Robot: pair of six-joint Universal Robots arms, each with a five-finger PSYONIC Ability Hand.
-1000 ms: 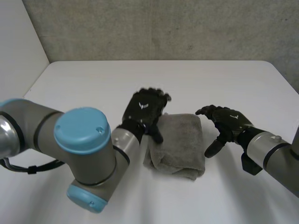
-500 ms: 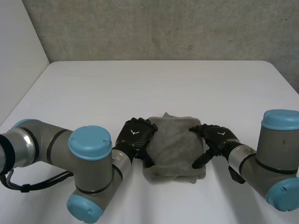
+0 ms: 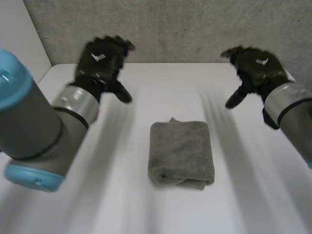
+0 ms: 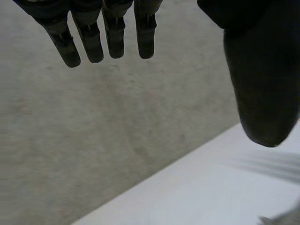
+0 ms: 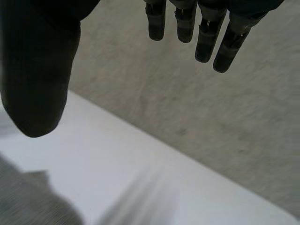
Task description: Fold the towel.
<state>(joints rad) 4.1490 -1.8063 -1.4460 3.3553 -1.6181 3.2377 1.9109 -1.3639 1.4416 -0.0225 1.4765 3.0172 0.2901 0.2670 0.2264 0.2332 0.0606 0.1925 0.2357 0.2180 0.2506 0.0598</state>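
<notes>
– Towel (image 3: 181,153) first: where does it lie?
– On the white worktop (image 3: 161,92), about midway between the left and right sides. It is grey and folded into a thick rectangle. A rolled fold runs along its near edge, and a small tip of cloth sticks out at the far edge.
– Is either robot hand on it?
– No. The left robot hand (image 3: 102,61) hangs in the air over the far left of the worktop, well apart from the cloth. The right robot hand (image 3: 256,68) hangs just as high at the far right. The towel lies between them, nearer the robot, and neither touches it.
– And the fingers?
– In the left wrist view the fingers (image 4: 110,33) are straight, the thumb (image 4: 260,89) stands apart, and nothing lies between them, so that hand is open and empty. The right wrist view shows the same: straight fingers (image 5: 206,33), the thumb (image 5: 37,84) apart, and nothing held.
– Anything else?
– A rough grey wall (image 3: 195,29) stands behind the worktop. In each wrist view a bit of the towel's edge shows near the thumb.
</notes>
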